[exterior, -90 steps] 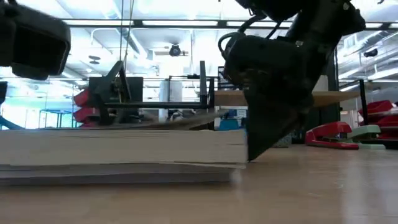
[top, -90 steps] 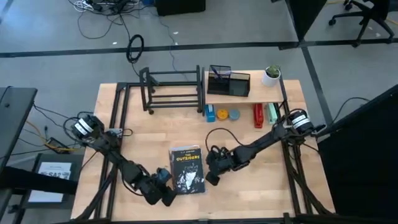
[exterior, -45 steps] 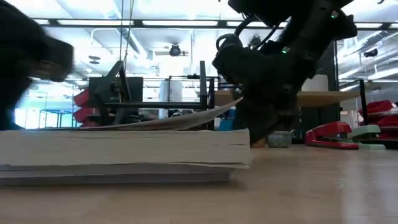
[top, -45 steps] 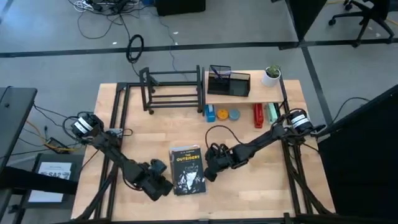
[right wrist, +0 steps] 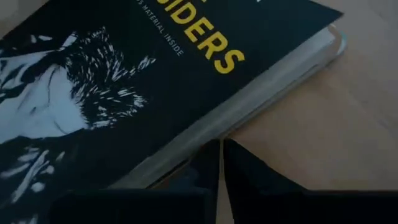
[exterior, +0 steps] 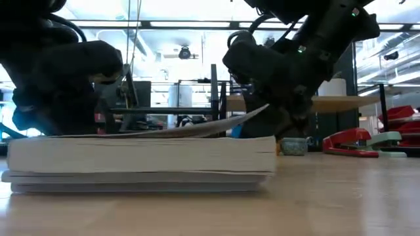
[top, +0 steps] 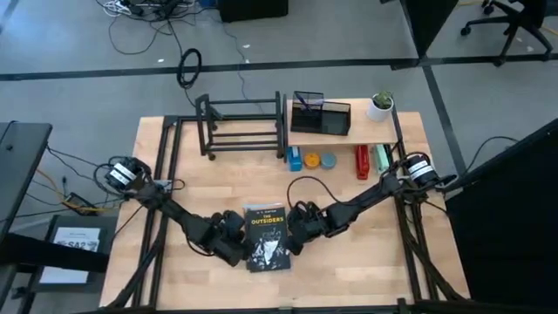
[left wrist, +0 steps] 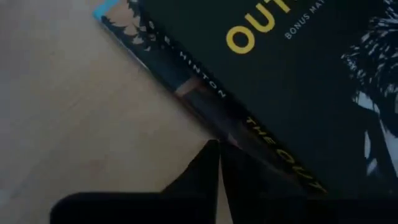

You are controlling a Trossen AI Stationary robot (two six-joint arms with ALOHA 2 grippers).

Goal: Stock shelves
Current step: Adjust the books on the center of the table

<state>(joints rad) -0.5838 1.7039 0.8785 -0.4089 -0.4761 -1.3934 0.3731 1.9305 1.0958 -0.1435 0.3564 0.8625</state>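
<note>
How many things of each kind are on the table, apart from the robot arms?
Shelf units: 2 (black rack, wooden plank shelf)
Books: 1 (black paperback)
Mesh organizers: 1
Potted plants: 1
Staplers: 2 (red, green)
Small items under the plank: 3 (blue, orange, round blue-grey)
Total: 10

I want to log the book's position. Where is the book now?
In the high view, the book lies flat on the table's near middle, between the left gripper at its spine and the right gripper at its page edge.
</note>
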